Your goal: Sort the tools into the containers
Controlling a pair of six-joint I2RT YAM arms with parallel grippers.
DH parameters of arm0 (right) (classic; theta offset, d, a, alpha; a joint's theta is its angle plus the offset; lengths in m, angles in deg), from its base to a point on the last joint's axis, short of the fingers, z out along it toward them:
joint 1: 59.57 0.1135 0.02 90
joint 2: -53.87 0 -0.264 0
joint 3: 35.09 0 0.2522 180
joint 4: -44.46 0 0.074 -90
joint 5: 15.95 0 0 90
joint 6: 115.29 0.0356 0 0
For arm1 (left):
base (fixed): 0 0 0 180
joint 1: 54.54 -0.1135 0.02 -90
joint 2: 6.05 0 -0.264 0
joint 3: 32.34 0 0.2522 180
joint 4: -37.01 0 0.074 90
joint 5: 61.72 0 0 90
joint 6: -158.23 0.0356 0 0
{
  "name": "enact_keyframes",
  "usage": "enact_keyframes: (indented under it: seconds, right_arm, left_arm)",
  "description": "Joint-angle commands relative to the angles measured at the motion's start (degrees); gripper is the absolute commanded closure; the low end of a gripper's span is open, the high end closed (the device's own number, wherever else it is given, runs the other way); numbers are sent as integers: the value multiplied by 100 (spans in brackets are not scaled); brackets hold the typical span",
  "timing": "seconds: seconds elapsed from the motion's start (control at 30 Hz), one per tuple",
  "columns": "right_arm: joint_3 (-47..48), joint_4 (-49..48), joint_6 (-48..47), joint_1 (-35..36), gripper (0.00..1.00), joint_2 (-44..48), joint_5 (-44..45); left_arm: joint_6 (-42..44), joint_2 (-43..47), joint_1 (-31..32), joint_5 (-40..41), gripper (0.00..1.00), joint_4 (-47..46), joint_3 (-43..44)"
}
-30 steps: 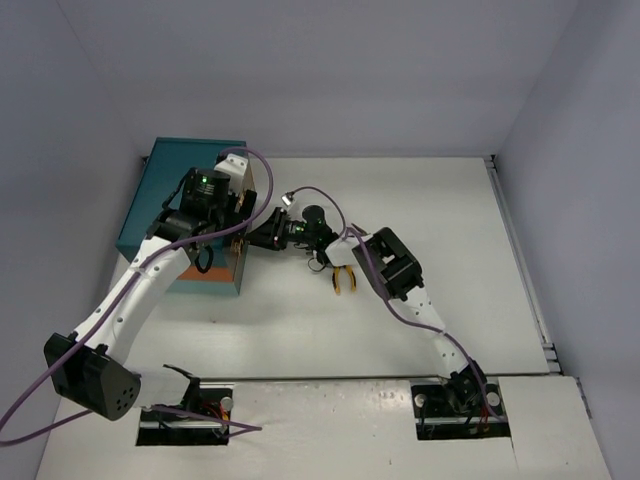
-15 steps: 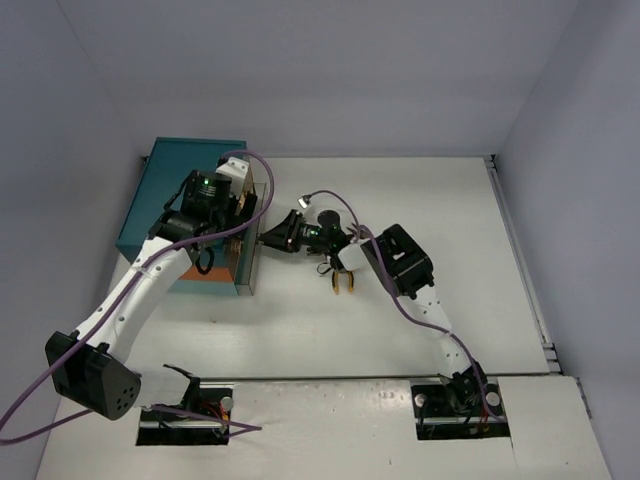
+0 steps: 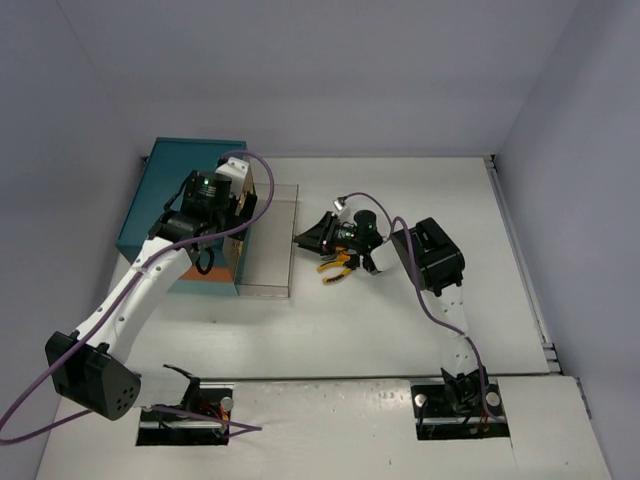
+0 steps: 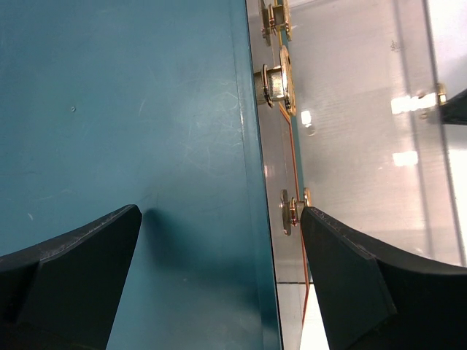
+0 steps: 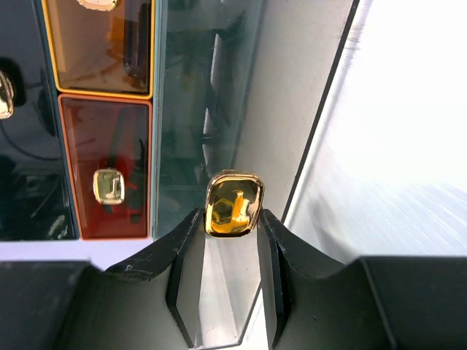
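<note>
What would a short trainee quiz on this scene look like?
1. True or false: the right gripper is closed on a brass knob.
2. The clear drawer is: A) fully shut, B) pulled out of the teal chest, C) upside down on the table.
3. Which orange-handled tool lies on the table beneath the right arm?
Key: 1 true; 2 B; 3 pliers.

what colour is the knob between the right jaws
The knob is shiny brass-gold, best seen in the right wrist view.
</note>
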Motion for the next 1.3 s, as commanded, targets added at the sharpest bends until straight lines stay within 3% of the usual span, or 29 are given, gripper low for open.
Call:
enact_keyframes:
  seconds: [0.0, 0.3, 0.47, 0.67, 0.77, 1.0, 1.13, 1.27]
  right_arm:
    - [-248, -119, -504, -489, 98, 602, 140]
    - [-582, 211, -861, -830, 97, 887, 67]
    - [-502, 689, -1234, -880, 91, 1085, 25]
    - [-477, 1190, -1524, -933, 56, 1306, 96]
    - [-498, 1504, -1721, -933, 45, 1503, 137]
    - [-227, 3277, -3108, -1036, 42, 2292, 583]
    - [358, 5212, -4721, -1065, 42, 2868, 1412]
    - [508, 6476, -5808, -1123, 43, 3329, 2387]
  left_arm:
    - [-29, 76, 17, 132, 11, -205, 82]
    - [-29, 50, 15, 103, 11, -205, 147]
    - [-11, 94, 24, 61, 11, -179, 267]
    - [-38, 244, 24, -44, 11, -64, 601]
    - [-46, 329, 33, -96, 11, -14, 702]
    - [-46, 516, 33, -172, 11, 79, 790]
    - [-46, 621, 32, -237, 11, 137, 820]
    - [-58, 754, 27, -343, 11, 179, 784]
